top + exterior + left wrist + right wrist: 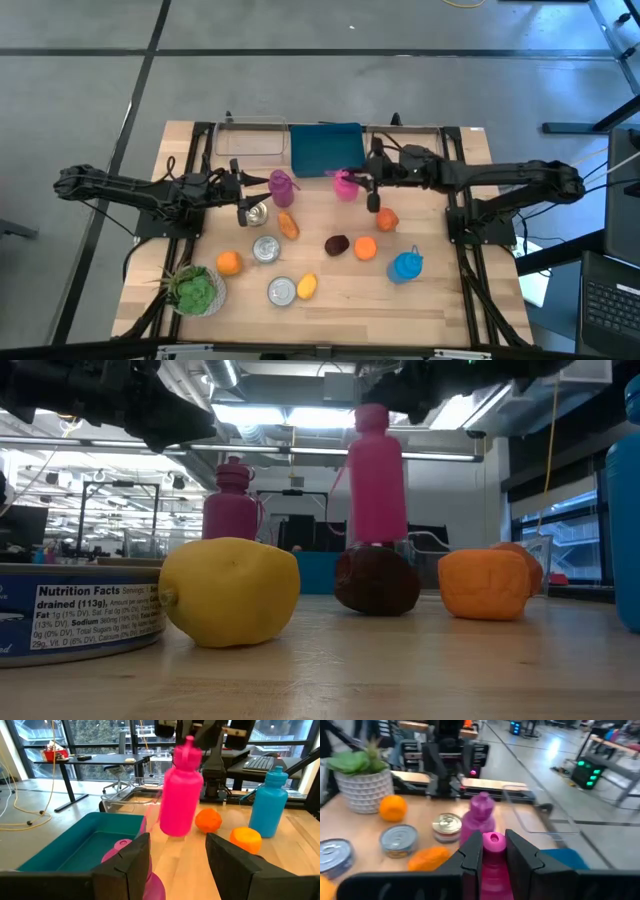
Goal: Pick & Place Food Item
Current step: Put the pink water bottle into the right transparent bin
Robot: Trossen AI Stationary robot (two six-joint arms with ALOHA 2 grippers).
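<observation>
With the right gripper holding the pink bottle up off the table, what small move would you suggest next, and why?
Probably carry it a little further toward the teal bin and lower it. The right gripper is shut on the pink bottle, which hangs clear of the table beside the bin. The left gripper waits open by the purple bottle.

Both arms reach inward over the table, left tool (243,190) parted, right tool (350,180) clamped.
</observation>
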